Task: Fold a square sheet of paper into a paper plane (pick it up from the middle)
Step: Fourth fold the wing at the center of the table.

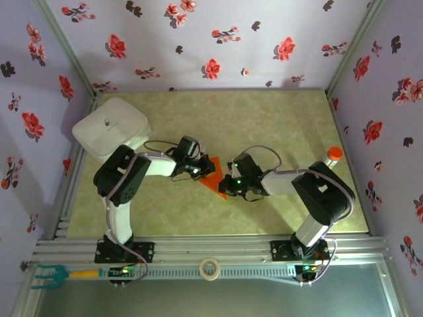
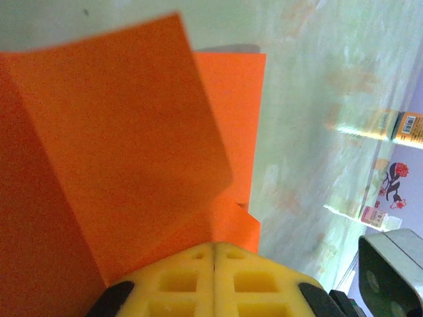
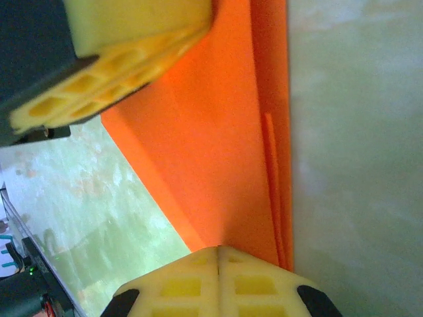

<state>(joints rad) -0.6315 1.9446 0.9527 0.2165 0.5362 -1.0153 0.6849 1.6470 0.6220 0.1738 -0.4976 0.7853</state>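
**Entry: orange sheet at mid-surface, held from two sides**

Item 1 – square sheet of thin bright orange paper. It is partly folded and shows a creased wedge outline from above. It lies about the middle of the pale green marbled surface, well apart from every edge. In the left wrist view one flap tilts up off the surface, with a flatter layer behind it. In the right wrist view the layered edges run in a straight line along one side.

Item 2 – left claw. Its yellow fingers are pressed together, seam to seam. The orange sheet runs straight into the tips, pinched at the fold.

Item 3 – right claw. Its yellow fingers are likewise pressed together and nip the sheet where the stacked edges meet the tips. The left claw's fingers lie close across the paper in this view.

Item 4 – white rounded plastic box, at the far left corner of the surface.

Item 5 – small orange-capped bottle, at the right edge, well apart from the paper.

Item 6 – roll of pale tape, on the metal rail along the near edge, between the two arm bases.
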